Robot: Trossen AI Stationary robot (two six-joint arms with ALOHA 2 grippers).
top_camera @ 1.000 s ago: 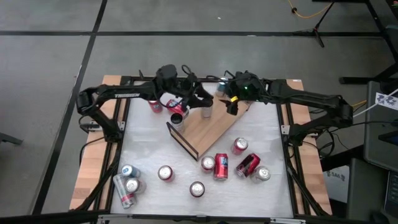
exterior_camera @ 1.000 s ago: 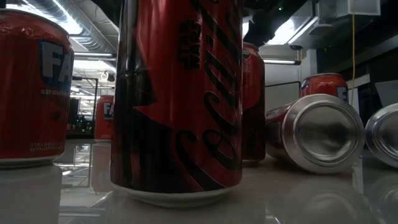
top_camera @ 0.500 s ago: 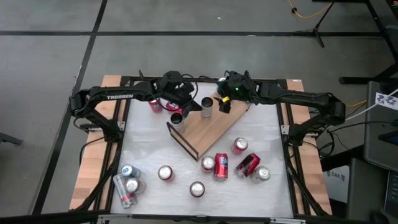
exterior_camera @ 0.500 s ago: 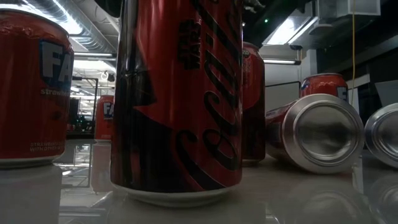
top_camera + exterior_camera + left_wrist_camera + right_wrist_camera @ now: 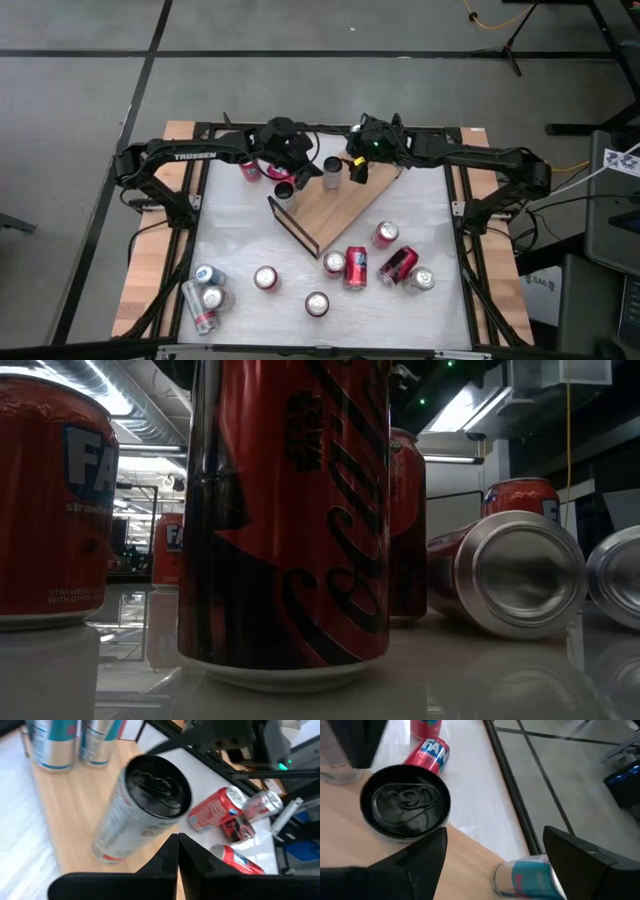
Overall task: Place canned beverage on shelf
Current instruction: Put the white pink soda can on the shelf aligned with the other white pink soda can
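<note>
Two arms reach in over the far end of the table (image 5: 240, 235). The shelf (image 5: 335, 207) lies flat there, a wood board turned at a slant, with a black wire rail (image 5: 292, 227) at its near end.

The left gripper (image 5: 296, 170) sits by the far left corner of the shelf. Its jaws are shut tight, fingers (image 5: 172, 857) pressed together with nothing between them. Right in front of it a black-topped can (image 5: 137, 810) stands on the wood, looking tilted in the wrist view. Whether the fingers touch it, I cannot tell. Red cans (image 5: 215, 810) lie on the white top just beyond the shelf.

The right gripper (image 5: 358, 168) hangs over the far edge of the shelf, jaws wide apart and holding nothing. A can with a dark lid (image 5: 405, 802) stands on the wood below its fingers (image 5: 427, 852), and a blue and silver can (image 5: 527, 876) stands near it. A silver can (image 5: 332, 171) stands on the shelf between the two grippers.

Many more cans are spread over the near half of the table, some standing, some lying down. One red cola can (image 5: 290, 520) stands right in front of the low camera.
</note>
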